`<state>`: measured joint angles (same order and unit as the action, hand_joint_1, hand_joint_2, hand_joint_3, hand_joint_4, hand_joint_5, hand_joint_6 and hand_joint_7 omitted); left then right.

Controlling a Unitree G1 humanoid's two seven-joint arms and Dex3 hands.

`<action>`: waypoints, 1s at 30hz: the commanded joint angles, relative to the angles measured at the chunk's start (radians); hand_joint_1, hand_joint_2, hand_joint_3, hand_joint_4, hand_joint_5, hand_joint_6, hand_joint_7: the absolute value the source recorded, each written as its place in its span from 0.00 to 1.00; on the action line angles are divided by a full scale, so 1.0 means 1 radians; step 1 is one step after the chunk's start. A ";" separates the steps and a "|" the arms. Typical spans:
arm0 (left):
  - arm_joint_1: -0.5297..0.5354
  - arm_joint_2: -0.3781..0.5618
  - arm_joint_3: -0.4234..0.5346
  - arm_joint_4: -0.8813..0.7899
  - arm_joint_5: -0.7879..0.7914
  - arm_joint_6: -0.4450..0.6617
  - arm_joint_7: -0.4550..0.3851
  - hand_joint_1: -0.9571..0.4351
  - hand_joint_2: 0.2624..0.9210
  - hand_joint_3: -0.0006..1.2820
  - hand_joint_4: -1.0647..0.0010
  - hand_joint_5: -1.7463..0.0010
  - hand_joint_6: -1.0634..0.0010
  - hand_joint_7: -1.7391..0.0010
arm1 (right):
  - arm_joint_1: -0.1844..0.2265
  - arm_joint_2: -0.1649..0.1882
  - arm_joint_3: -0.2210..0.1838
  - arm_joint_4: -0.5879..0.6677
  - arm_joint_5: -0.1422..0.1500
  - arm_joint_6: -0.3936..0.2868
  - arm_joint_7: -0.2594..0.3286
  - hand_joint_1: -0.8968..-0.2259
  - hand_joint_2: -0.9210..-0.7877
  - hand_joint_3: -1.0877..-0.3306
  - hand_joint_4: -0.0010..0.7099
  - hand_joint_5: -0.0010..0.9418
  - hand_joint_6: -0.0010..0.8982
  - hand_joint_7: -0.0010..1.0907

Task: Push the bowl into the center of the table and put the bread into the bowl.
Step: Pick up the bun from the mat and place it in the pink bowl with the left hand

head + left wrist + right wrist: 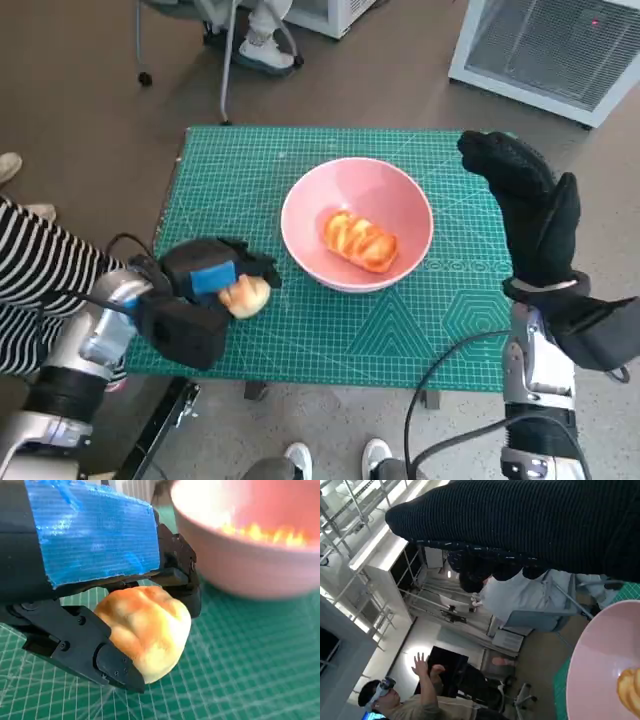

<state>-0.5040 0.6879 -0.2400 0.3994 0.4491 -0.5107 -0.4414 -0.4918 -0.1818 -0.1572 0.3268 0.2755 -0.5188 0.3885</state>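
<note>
A pink bowl [357,222] stands near the middle of the green cutting mat [300,330], with an orange twisted bread [360,241] lying inside it. My left hand [205,290] grips a pale round bread roll [246,296] low over the mat, to the left of the bowl. The left wrist view shows the roll [145,630] held between the black fingers [85,647], just short of the bowl's wall [250,565]. My right hand [530,205] is raised at the bowl's right side, gloved fingers extended and holding nothing. The right wrist view catches the bowl's rim [600,660].
A person in a striped sleeve [40,285] sits at the left. Feet [335,458] show below the table's front edge. A white appliance [550,45] stands on the floor at the back right, chair legs [230,50] at the back left. A person [410,700] wearing a headset shows in the right wrist view.
</note>
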 commanded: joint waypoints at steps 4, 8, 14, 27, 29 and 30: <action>-0.007 0.034 0.120 -0.164 -0.151 -0.009 -0.014 0.69 1.00 0.10 0.43 0.25 0.44 0.34 | 0.018 -0.006 -0.007 0.014 0.001 0.013 0.003 0.21 0.00 0.45 0.25 0.00 0.04 0.51; -0.039 0.024 0.174 -0.230 -0.220 0.023 -0.018 0.69 1.00 0.08 0.40 0.26 0.41 0.36 | 0.018 -0.009 -0.009 0.013 0.003 0.015 0.004 0.21 0.00 0.45 0.25 0.00 0.04 0.51; -0.110 -0.037 0.230 -0.322 -0.279 0.103 0.026 0.69 0.99 0.05 0.36 0.31 0.38 0.36 | 0.012 -0.012 -0.011 0.017 0.005 0.021 0.003 0.20 0.00 0.45 0.26 0.00 0.04 0.51; -0.290 -0.233 0.138 -0.300 -0.171 0.197 0.148 0.69 0.97 0.05 0.35 0.34 0.34 0.36 | 0.004 -0.010 -0.010 0.022 -0.005 0.022 -0.003 0.20 0.00 0.45 0.26 0.00 0.04 0.51; -0.314 -0.255 0.114 -0.260 -0.160 0.192 0.144 0.69 0.96 0.05 0.33 0.35 0.32 0.38 | 0.002 -0.010 -0.010 0.025 -0.005 0.020 -0.002 0.20 0.00 0.45 0.26 0.00 0.04 0.51; -0.323 -0.263 0.106 -0.241 -0.156 0.188 0.142 0.69 0.96 0.05 0.32 0.36 0.32 0.38 | 0.001 -0.010 -0.010 0.027 -0.006 0.019 -0.002 0.20 0.00 0.45 0.26 0.00 0.04 0.51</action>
<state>-0.7830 0.4529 -0.1014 0.1040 0.2713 -0.3230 -0.3045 -0.4956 -0.1899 -0.1655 0.3344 0.2740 -0.5109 0.3882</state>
